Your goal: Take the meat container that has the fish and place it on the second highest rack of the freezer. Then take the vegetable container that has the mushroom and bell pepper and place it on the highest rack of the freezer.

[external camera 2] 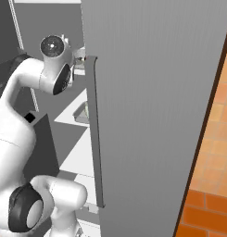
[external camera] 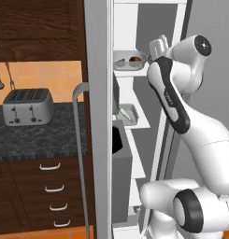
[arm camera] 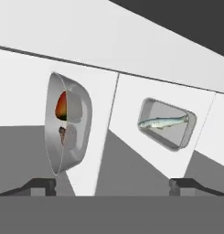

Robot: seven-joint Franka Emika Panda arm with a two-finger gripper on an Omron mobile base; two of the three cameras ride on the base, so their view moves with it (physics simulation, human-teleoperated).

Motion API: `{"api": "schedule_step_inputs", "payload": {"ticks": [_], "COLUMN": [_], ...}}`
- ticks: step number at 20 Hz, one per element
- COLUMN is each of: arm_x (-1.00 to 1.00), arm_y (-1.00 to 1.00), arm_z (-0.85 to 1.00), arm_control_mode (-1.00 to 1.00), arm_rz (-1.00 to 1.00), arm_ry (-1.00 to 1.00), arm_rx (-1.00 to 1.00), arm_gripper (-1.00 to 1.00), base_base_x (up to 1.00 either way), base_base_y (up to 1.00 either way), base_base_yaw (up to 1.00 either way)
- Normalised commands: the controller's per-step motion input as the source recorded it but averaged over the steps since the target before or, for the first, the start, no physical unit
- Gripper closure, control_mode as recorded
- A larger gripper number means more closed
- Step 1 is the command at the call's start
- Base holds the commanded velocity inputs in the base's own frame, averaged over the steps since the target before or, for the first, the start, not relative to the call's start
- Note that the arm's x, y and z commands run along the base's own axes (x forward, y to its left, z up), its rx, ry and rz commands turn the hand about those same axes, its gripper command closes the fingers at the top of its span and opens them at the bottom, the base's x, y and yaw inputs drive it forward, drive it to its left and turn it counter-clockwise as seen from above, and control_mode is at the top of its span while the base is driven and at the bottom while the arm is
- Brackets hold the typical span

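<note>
In the left base view a toaster stands on the dark stone surface at far left, then comes the freezer with its door swung wide, and on its white racks both containers are already in place. The vegetable container sits on the upper rack with the brown mushroom showing inside it, and the meat container lies one rack below, the fish a pale sliver along it. The tool is up at the level of the upper rack, just beside the vegetable container's right end and apart from it. In the hand view, rolled on its side, the vegetable container lies left of centre with the red bell pepper above the mushroom, and the meat container lies further right with the silvery fish stretched along its long axis. The two dark fingertips stand spread wide at the bottom corners, pinching nothing; the vegetable container's near end is right by the left one, and only the meat container lies well clear. Judging from how things lie, both placements look done and the coming move is most likely a straight pull back out of the freezer, away from the container's thick rim.
</note>
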Motion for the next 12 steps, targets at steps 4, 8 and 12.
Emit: {"api": "schedule_step_inputs", "payload": {"ticks": [4, 8, 12], "arm_x": [-1.00, -1.00, -1.00], "arm_y": [-0.35, -0.25, -0.01], "arm_z": [-0.15, -0.40, -0.51], "arm_control_mode": [-1.00, -1.00, -1.00], "arm_rz": [0.05, 0.02, 0.00], "arm_ry": [0.12, 0.20, 0.26], "arm_rx": [0.00, 0.00, 0.00], "arm_gripper": [-1.00, -1.00, -1.00], "base_base_x": [0.00, 0.00, 0.00], "base_base_y": [0.00, 0.00, 0.00], "base_base_yaw": [0.00, 0.00, 0.00]}}
